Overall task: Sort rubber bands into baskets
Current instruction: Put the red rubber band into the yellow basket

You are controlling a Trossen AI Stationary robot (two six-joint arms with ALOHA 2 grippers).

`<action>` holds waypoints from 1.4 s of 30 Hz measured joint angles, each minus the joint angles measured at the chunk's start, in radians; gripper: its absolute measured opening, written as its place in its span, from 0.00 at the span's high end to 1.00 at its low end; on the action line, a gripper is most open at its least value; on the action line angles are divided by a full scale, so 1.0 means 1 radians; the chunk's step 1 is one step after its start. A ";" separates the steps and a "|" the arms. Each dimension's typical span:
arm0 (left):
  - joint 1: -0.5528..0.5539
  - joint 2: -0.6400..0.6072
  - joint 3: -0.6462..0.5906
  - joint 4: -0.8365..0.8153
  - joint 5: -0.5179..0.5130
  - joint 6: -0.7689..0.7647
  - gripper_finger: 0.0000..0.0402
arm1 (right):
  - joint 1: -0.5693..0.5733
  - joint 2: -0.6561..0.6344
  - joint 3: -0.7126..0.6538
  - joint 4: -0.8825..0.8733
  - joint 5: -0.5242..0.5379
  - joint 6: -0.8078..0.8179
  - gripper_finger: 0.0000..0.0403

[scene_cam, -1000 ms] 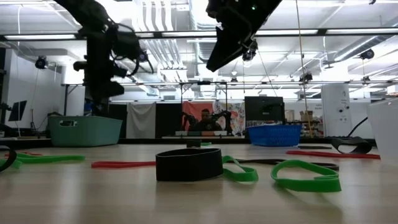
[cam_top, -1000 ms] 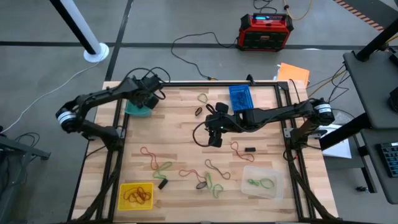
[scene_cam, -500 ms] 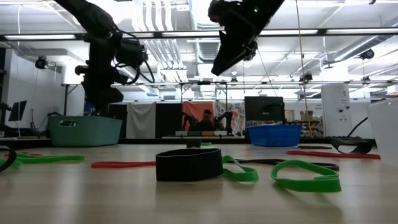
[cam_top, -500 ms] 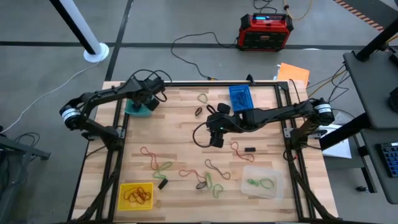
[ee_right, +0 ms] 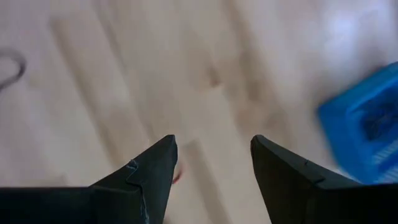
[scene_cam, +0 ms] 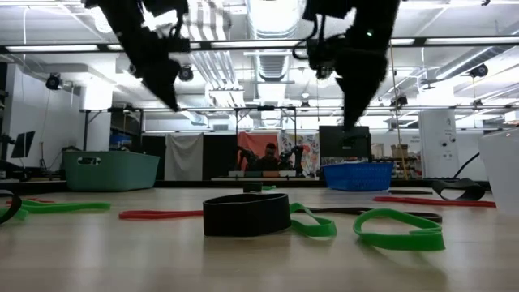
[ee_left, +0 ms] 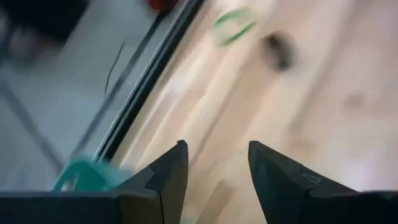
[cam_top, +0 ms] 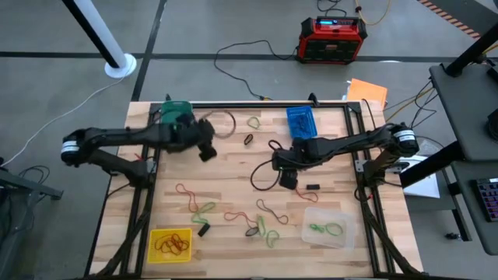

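Both end effectors shifted, left end effector (cam_top: pixel 206 149) now open

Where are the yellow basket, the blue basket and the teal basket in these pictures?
yellow basket (cam_top: pixel 152 247): high view, on its left rim.
blue basket (cam_top: pixel 300 120): high view, on its ribbed floor.
teal basket (scene_cam: pixel 110 170): low view, on its front wall.

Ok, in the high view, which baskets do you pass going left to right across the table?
Yellow basket → teal basket → blue basket → clear basket.
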 joint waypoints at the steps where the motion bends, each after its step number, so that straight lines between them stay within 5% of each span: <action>1: -0.039 -0.004 -0.003 0.024 0.001 0.022 0.62 | 0.004 -0.001 -0.016 -0.001 -0.034 0.006 0.50; 14: -0.387 -0.035 -0.090 0.172 0.125 0.153 0.62 | 0.024 -0.011 -0.180 -0.002 -0.213 0.381 0.50; 42: -0.403 -0.054 -0.200 0.450 0.118 0.195 0.62 | 0.095 0.082 -0.224 0.163 -0.239 0.523 0.50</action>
